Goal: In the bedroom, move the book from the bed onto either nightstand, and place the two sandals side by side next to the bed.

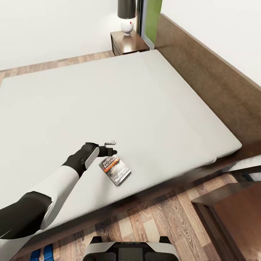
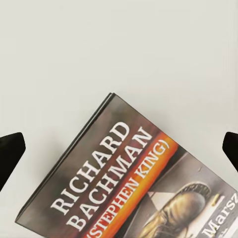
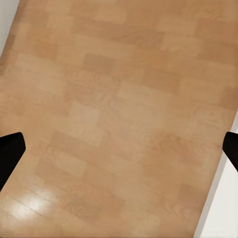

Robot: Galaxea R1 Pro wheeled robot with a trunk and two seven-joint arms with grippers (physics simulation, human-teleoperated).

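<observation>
1. My left gripper (image 1: 110, 147) hangs above the mattress (image 1: 108, 94) near the bed's (image 1: 203, 72) front edge, jaws spread wide and holding nothing; in the left wrist view its two dark fingertips (image 2: 10, 153) sit far apart at either side of the picture.
2. The book (image 1: 115, 169) lies flat on the mattress just beside that gripper, toward the front edge, with its cover up; I cannot tell from the head view whether a finger touches it.
3. In the left wrist view the book (image 2: 134, 188) shows white lettering reading "RICHARD BACHMAN", an orange band with "(STEPHEN KING)", and a picture of a boot.
4. My right gripper (image 3: 119, 148) points at bare wood-plank floor (image 3: 119, 99), its dark fingertips (image 3: 10, 153) wide apart with nothing between them.
5. A nightstand (image 1: 128, 42) stands at the bed's far corner beside the headboard, carrying a lamp (image 1: 126, 16) with a dark shade and white base.
6. Two blue sandals (image 1: 41, 252) lie on the floor (image 1: 156, 217) just off the bed's front edge, partly cut off by the frame's lower border.
7. Another dark-brown piece of furniture (image 1: 232, 214) stands on the floor by the bed's near right corner.
</observation>
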